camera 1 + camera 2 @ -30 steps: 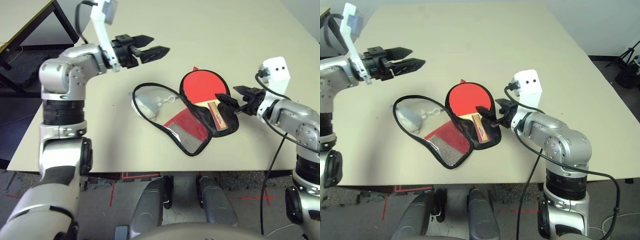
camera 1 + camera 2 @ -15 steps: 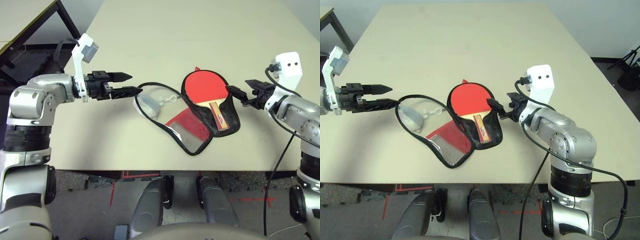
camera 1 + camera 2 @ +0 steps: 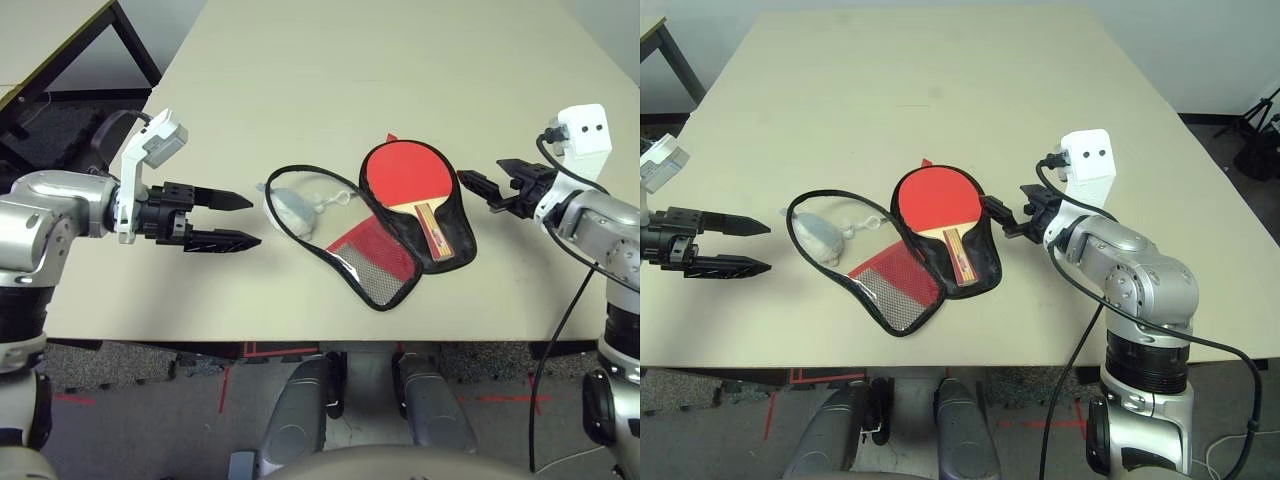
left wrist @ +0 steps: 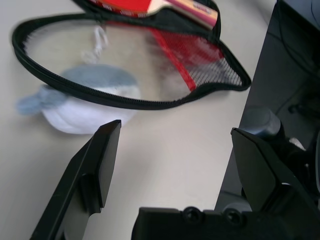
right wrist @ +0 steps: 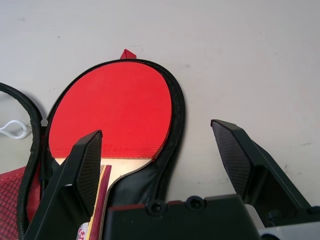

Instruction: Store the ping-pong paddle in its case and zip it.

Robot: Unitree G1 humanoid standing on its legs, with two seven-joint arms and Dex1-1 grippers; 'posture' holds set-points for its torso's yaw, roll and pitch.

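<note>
The ping-pong paddle (image 3: 404, 173) lies red face up in the right half of the open case (image 3: 462, 243), its wooden handle (image 3: 434, 229) pointing toward the table's front edge. The case's other half (image 3: 372, 256), with the red mesh pocket, is folded out to the left, and its black zipper edging loops round toward a pale grey pouch. My left gripper (image 3: 250, 221) hovers open to the left of the case, apart from it. To the right of the paddle, my right gripper (image 3: 486, 176) is open and holds nothing. The right wrist view has the paddle (image 5: 115, 107) beyond the left-hand finger.
The pale grey pouch (image 3: 292, 212) with a white cord loop lies under the flap's zipper loop, seen close in the left wrist view (image 4: 85, 100). A dark table frame (image 3: 60, 60) stands off the left back corner. A black cable (image 3: 556, 320) hangs from my right arm.
My left arm has dropped and pulled back to the left. My right gripper has drawn back to the right off the paddle's handle. Paddle and case have stayed put.
</note>
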